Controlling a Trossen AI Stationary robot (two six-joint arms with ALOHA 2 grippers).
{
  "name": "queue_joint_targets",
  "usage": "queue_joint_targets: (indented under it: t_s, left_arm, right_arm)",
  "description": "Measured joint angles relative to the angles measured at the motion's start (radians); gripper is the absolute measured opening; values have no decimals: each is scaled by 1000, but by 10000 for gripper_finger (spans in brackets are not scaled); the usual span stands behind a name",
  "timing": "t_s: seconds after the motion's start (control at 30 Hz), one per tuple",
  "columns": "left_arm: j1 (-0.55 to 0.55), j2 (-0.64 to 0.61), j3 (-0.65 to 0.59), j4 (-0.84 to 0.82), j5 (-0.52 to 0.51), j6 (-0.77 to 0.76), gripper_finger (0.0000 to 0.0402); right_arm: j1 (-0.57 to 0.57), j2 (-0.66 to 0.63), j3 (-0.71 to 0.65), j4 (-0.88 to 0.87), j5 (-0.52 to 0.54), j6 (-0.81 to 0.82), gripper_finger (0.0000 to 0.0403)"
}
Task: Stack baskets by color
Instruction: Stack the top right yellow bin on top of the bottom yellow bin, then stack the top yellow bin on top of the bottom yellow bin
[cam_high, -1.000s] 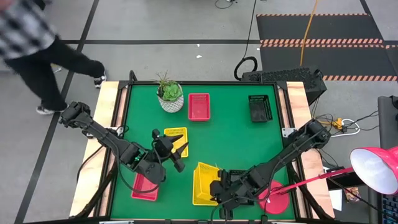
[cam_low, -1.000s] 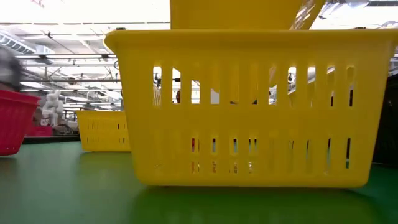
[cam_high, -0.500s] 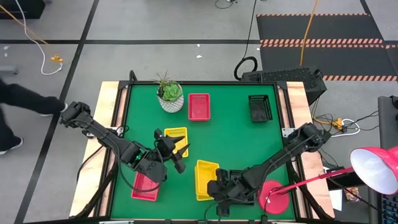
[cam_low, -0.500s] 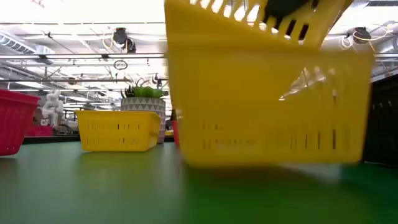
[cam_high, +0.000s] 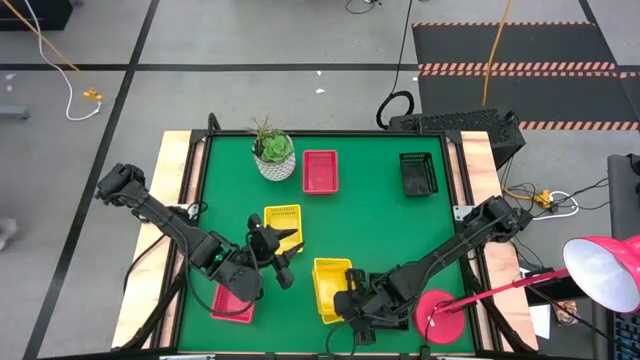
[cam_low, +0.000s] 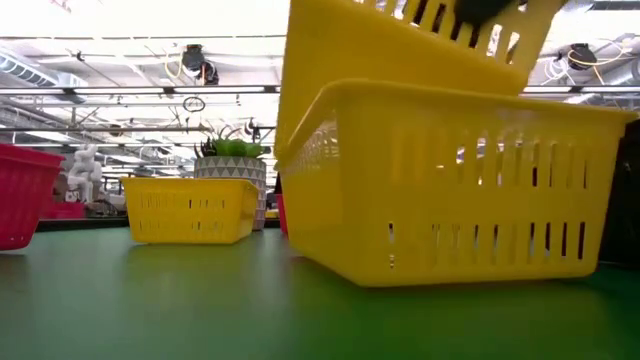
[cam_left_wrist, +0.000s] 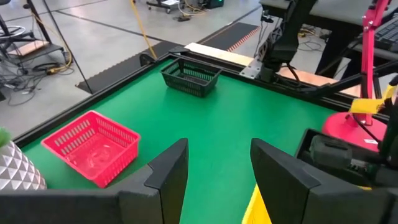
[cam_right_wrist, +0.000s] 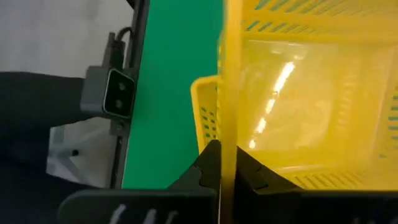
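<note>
The red basket (cam_high: 232, 303) at the worktop's near left edge is half hidden beneath the left arm, so only its near part shows. Just right of it, the left tool (cam_high: 283, 262) hovers over the near end of a lone yellow basket (cam_high: 283, 224), its fingers (cam_left_wrist: 166, 176) spread and gripping nothing. Further right, the right tool (cam_high: 352, 296) is clenched on the rim of an upper yellow basket (cam_low: 400, 40), which sits tilted in a lower yellow basket (cam_low: 470, 180) resting flat on the green; from above the two merge into one yellow block. In the right wrist view the pinched wall runs straight between the dark fingers (cam_right_wrist: 207, 165), and the glossy yellow floor fills part of the right half.

The worktop (cam_high: 370, 220) is matte green felt framed by pale wooden rails. At its far side stand a white faceted plant pot (cam_high: 274, 160) with a spiky succulent, another red basket (cam_high: 320, 170) and a black basket (cam_high: 417, 173), the last well apart. A round red lamp base (cam_high: 441, 318) sits at the near right corner, its shade (cam_high: 602, 272) hanging past the edge. Beyond lies grey floor with black tape lines, cables and striped mats.
</note>
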Motion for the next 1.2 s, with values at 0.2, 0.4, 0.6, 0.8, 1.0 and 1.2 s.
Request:
queue_joint_targets:
  t_s: [0.2, 0.4, 0.6, 0.8, 1.0, 1.2]
  left_arm:
    - [0, 0, 0, 0, 0, 0, 177]
    - [0, 0, 0, 0, 2, -11, 177]
    - [-9, 0, 0, 0, 41, -34, 177]
    - [-18, 0, 0, 0, 43, -30, 177]
    - [-18, 0, 0, -18, 43, -27, 177]
    - [-15, 40, 1, -50, 93, -92, 177]
  right_arm:
    - [2, 5, 8, -91, 0, -15, 1]
    - [8, 56, 9, -115, 0, -47, 3]
    - [6, 63, 9, -39, -26, -58, 45]
    - [-7, 52, 9, -15, -27, -42, 132]
    - [-28, 35, 9, -15, -80, -48, 202]
    - [-53, -88, 9, -41, -128, -56, 221]
